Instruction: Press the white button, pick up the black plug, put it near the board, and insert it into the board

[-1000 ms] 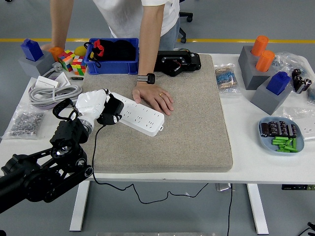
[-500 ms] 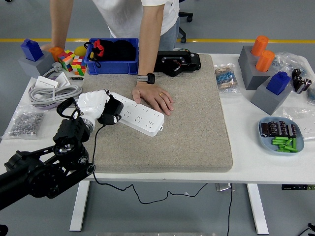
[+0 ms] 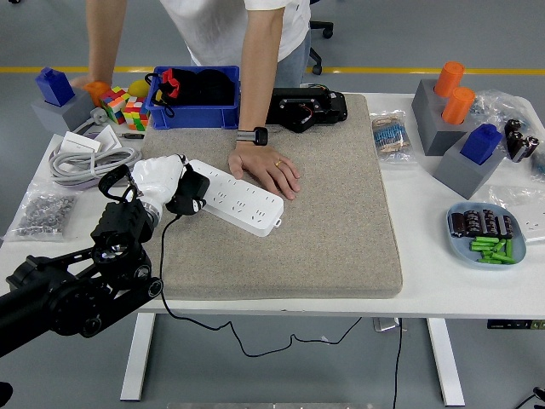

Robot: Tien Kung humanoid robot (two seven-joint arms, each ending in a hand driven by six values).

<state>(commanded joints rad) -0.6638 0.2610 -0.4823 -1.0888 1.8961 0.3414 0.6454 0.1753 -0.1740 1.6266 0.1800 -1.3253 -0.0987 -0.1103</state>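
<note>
A white power strip [image 3: 243, 201] lies slantwise on the grey mat [image 3: 332, 221]. My left hand [image 3: 166, 183], white-fingered on a black arm, is shut on the black plug [image 3: 189, 193] and holds it at the strip's left end, touching or just above it. The plug's black cable [image 3: 167, 256] runs down over the mat's front edge. A person's hand [image 3: 266, 169] rests flat on the mat just behind the strip's right part. My right hand does not show.
A blue bin [image 3: 194, 98] and a black device [image 3: 305, 109] stand on the mat's back edge. Coloured cubes [image 3: 126, 109], a coiled grey cable [image 3: 89, 158] and a bag of screws [image 3: 43, 215] lie to the left. Grey blocks [image 3: 460, 128] and a dish of parts [image 3: 487, 232] sit on the right.
My left arm has shifted slightly, keeping the black plug at the strip's left end. The person's hand has stayed still.
</note>
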